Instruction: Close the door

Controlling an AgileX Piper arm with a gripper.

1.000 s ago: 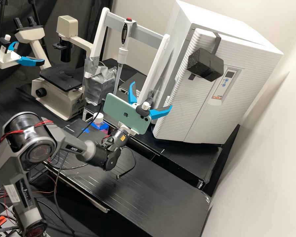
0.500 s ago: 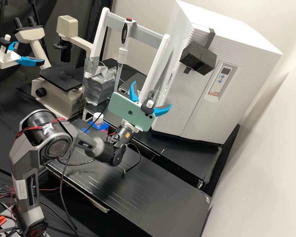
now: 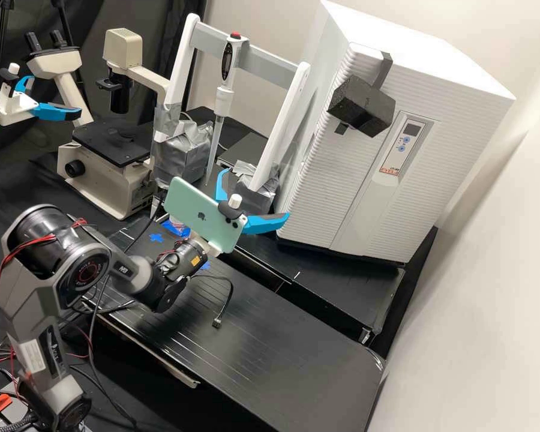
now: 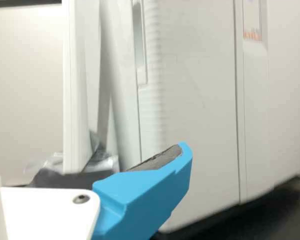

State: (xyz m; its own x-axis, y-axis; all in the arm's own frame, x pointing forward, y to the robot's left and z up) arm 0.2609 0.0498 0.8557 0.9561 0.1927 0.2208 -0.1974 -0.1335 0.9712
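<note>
The gripper [image 3: 257, 192] stands open with nothing between its blue fingers, to the left of the white cabinet's lower left side, in front of the frame. Its ridged white door [image 3: 324, 186] lies flush against the cabinet [image 3: 462, 108], with no gap showing along the top edge. A black foam block [image 3: 361, 107] sticks out from the door's upper part. In the wrist view, the gripper [image 4: 87, 152] has one blue finger in front of the door [image 4: 200, 100]; the other finger is mostly cut off. Whether the near finger touches the door's edge I cannot tell.
A white frame [image 3: 282, 129] holding a pipette [image 3: 224, 99] stands behind the gripper, its feet wrapped in silver tape. Further left is a microscope [image 3: 111, 141]. Another arm's gripper [image 3: 33, 108] is at the left edge. A green phone [image 3: 204, 214] rides on the wrist.
The door with its foam block has swung in against the cabinet. After that, the gripper has drawn back from it, leftward and lower in the high view, still open.
</note>
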